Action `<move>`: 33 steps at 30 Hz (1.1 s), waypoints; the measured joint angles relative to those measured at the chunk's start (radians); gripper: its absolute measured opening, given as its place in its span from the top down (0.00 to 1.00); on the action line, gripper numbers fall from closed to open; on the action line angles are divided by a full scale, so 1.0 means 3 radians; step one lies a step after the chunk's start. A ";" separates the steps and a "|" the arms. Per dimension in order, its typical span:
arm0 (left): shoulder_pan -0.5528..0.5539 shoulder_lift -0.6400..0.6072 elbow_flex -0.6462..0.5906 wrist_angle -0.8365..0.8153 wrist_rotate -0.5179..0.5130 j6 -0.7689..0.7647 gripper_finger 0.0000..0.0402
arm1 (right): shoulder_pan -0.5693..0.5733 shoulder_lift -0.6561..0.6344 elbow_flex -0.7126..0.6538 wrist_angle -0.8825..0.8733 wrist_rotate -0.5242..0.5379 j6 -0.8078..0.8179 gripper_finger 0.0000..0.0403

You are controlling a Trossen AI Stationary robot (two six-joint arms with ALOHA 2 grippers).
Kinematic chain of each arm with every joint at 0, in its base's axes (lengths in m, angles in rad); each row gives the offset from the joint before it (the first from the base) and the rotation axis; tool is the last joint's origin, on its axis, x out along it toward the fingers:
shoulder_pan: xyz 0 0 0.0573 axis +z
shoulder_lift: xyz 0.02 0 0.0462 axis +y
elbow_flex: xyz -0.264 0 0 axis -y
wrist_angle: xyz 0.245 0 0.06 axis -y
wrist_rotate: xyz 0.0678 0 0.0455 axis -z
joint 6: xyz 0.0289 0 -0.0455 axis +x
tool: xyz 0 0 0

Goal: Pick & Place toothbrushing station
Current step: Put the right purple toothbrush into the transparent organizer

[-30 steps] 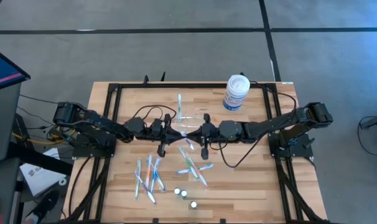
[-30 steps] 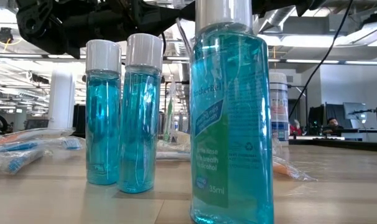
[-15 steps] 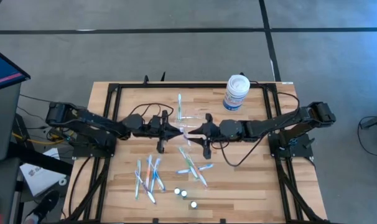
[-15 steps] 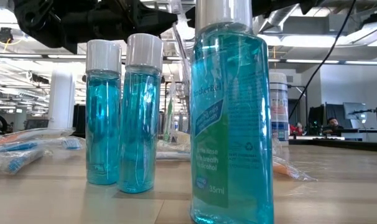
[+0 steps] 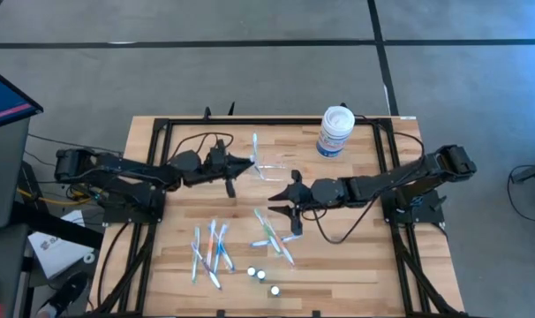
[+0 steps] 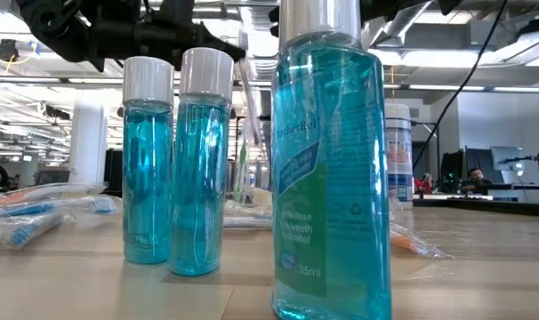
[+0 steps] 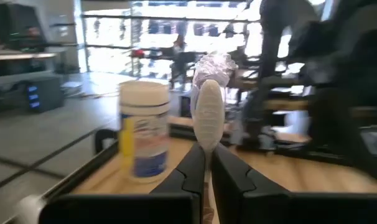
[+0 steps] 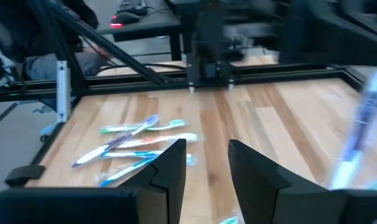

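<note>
a toothbrush pinched at the left pincer's tips

the clear toothbrushing station (image 5: 273,169) sits right at the fingertips of the left pincer (image 5: 247,164). its fingers are drawn narrow on a toothbrush. one white toothbrush (image 5: 255,148) stands at that grip. the right pincer (image 5: 279,205) hangs near the station, on the side towards the bottles, not touching it, with its fingers spread and nothing between them. one white jar (image 5: 335,131) stands well beyond the station from the left pincer. three blue bottles (image 6: 330,160) stand past the right pincer. wrapped toothbrushes (image 5: 210,247) lie in two loose groups on the wooden table (image 5: 356,256); their count is unclear.
</note>
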 joint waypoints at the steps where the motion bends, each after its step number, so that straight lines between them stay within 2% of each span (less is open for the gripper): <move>1: 0.0034 0.0000 0.0000 -0.0012 -0.0023 0.0000 0.99 | 0.0019 0.0000 0.0000 0.0001 0.0000 0.0000 0.72; 12: 0.0321 0.0000 0.0000 -0.0145 -0.0040 -0.0002 0.99 | 0.0077 0.0000 0.0000 -0.0001 0.0000 -0.0007 0.72; 23: 0.0431 0.0000 0.0000 -0.0293 -0.0090 -0.0015 0.99 | 0.0077 0.0000 0.0000 -0.0001 0.0000 -0.0008 0.72; 33: 0.0435 0.0277 -0.0001 -0.0333 -0.0142 -0.0129 0.99 | 0.0073 0.0000 0.0000 -0.0001 0.0000 -0.0009 0.72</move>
